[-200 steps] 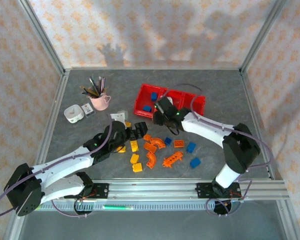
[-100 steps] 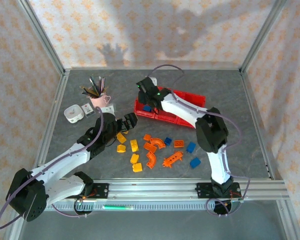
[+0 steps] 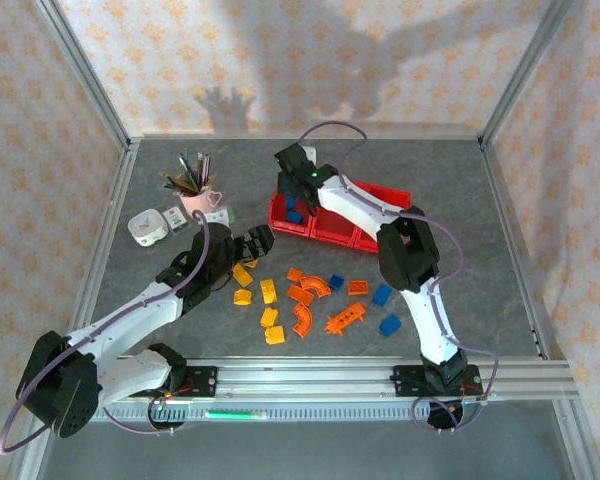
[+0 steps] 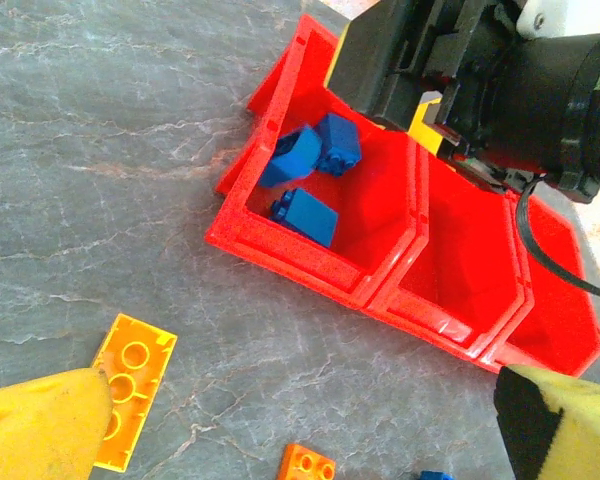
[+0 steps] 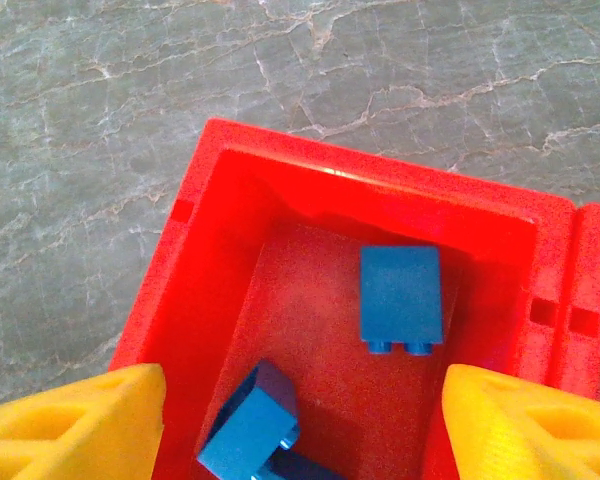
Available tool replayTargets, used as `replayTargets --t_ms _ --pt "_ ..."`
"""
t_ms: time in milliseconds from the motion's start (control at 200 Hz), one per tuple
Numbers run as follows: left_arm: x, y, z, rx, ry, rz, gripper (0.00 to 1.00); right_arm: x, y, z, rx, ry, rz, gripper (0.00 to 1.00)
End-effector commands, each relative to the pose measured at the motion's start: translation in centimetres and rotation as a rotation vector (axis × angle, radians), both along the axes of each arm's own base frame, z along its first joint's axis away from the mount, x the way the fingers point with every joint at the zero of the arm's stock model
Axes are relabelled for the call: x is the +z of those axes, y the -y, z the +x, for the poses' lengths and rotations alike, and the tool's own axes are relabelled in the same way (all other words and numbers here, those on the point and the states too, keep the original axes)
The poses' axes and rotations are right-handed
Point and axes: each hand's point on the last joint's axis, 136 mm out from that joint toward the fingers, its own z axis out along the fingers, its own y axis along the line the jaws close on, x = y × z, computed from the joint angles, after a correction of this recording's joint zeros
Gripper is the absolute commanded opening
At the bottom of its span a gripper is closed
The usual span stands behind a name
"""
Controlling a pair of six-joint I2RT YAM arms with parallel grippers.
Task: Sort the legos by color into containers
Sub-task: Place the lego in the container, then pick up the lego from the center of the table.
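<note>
The containers [image 3: 325,236] are three joined red bins at the middle back of the table. My right gripper [image 3: 298,178] hangs open over the left bin [image 5: 380,180], yellow fingers [image 5: 70,420] wide apart and nothing between them. Blue legos [image 5: 400,295] lie on that bin's floor, three by the left wrist view [image 4: 310,160]. The middle bin [image 4: 460,270] looks empty. My left gripper [image 3: 262,238] is open over the table in front of the bins, beside a yellow lego [image 4: 130,385]. Loose yellow [image 3: 269,291], orange [image 3: 302,318] and blue legos [image 3: 382,294] lie scattered in front.
A pink cup of pens [image 3: 198,195] and a small white box [image 3: 147,228] stand at the back left. A metal frame rail [image 3: 380,375] runs along the near edge. Bare grey tabletop [image 3: 450,180] lies right of the bins.
My right gripper swung from the bins' front edge to above the left bin, and its fingers have opened. My left gripper drew back a little to the left, off the scattered legos.
</note>
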Motion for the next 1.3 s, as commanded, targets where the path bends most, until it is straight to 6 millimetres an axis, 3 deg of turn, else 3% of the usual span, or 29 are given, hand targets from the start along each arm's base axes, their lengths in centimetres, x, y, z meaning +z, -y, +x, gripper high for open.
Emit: replayTargets --t_ms 0,165,365,490,696,941,1296 --pt "1.5 0.2 -0.2 -0.033 0.025 -0.006 0.99 5.0 1.1 -3.0 0.027 0.047 0.017 0.75" --pt "1.0 0.5 -1.6 -0.061 0.002 -0.029 0.99 4.5 3.1 -8.0 0.062 0.005 0.028 0.78" --pt "0.5 1.6 -3.4 -0.097 -0.020 -0.034 0.99 2.2 5.6 -13.8 0.092 -0.101 0.019 0.77" --pt "0.1 2.7 -4.5 -0.115 -0.037 -0.032 0.99 0.1 7.8 -16.8 0.013 -0.180 -0.003 0.74" --pt "-1.2 4.2 -5.9 -0.135 -0.070 -0.044 0.99 -2.6 8.7 -20.8 -0.101 -0.220 0.000 0.67" --pt "-1.7 4.6 -6.7 -0.134 -0.079 -0.061 0.99 -5.1 9.3 -23.1 -0.203 -0.246 0.005 0.62" --pt "-1.9 4.9 -6.8 -0.152 -0.081 -0.055 0.99 -7.1 9.8 -23.7 -0.296 -0.256 0.009 0.59"
